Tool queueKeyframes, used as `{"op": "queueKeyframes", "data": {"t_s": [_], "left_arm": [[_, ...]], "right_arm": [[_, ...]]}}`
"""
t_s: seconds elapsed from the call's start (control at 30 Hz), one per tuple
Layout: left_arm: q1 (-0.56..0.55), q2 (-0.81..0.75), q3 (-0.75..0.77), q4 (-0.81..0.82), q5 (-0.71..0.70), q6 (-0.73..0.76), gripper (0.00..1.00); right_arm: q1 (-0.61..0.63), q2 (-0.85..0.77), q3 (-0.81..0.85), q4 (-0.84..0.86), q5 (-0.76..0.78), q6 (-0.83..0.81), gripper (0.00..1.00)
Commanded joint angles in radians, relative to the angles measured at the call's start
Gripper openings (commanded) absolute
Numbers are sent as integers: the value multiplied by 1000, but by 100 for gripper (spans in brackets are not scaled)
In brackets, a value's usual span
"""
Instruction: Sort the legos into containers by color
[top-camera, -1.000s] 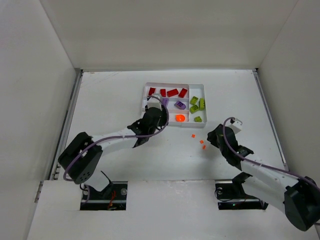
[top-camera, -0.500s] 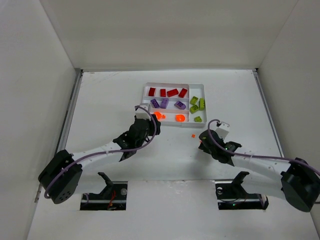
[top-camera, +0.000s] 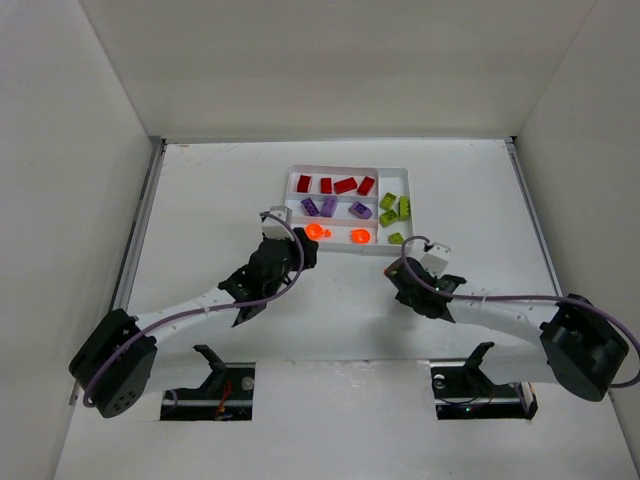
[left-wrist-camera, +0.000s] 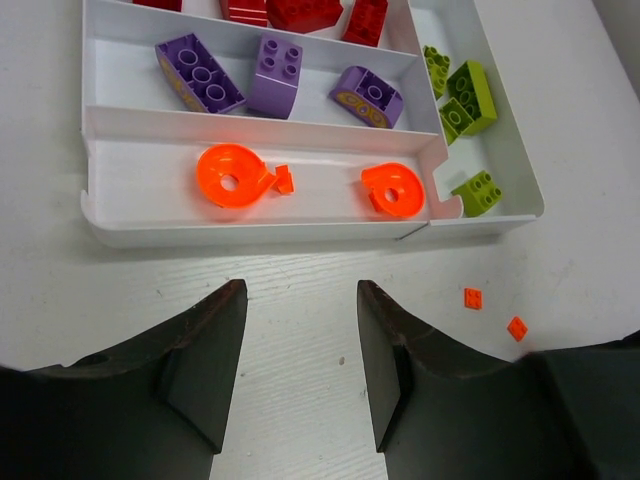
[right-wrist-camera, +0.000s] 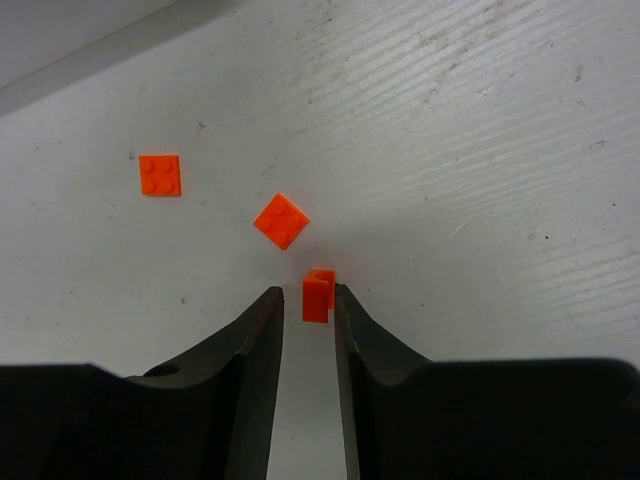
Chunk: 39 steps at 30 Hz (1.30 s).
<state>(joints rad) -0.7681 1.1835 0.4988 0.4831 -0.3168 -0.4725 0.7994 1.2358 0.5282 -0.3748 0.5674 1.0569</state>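
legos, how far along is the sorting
Done: red bricks, purple bricks, green bricks and orange pieces sit in separate tray slots. In hand: the right gripper straddles one small orange brick on the table, not visibly clamped. Left: two orange plates lie loose beside it. The left gripper hovers open, empty.

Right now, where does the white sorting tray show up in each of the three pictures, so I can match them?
Top external: the tray sits upper centre.
Left wrist: the tray fills the upper half.
Right wrist: only its edge shows, in the top left corner.
Shared landmark: the loose flat orange squares on the table link both wrist views; the round orange pieces link top and left wrist.
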Motion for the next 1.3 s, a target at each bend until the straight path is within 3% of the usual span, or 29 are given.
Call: {"op": "queueKeyframes", "data": {"t_s": [0.0, 0.13, 0.33, 0.53, 0.7, 0.87, 1.07, 1.2, 1.27], "left_arm": [[11, -56, -20, 61, 12, -20, 45], [19, -62, -29, 68, 19, -32, 45], [25, -48, -37, 86, 19, -54, 44], [42, -44, -52, 103, 16, -67, 43], [48, -41, -62, 114, 5, -64, 40], [25, -33, -51, 109, -11, -48, 36], [-6, -2, -33, 104, -25, -34, 34], [-53, 39, -5, 103, -25, -14, 33], [-98, 83, 29, 98, -19, 15, 32]], "right_arm": [[-1, 19, 62, -39, 34, 18, 28], [2, 25, 78, -42, 57, 28, 13], [42, -7, 203, -64, 74, -21, 12], [39, 160, 404, 189, 14, -192, 13], [-7, 367, 545, 342, -50, -213, 14], [-16, 519, 664, 364, -78, -213, 19], [-27, 501, 658, 378, -66, -212, 49], [-47, 378, 538, 408, -58, -213, 50], [-61, 280, 425, 435, -37, -212, 44]]}}
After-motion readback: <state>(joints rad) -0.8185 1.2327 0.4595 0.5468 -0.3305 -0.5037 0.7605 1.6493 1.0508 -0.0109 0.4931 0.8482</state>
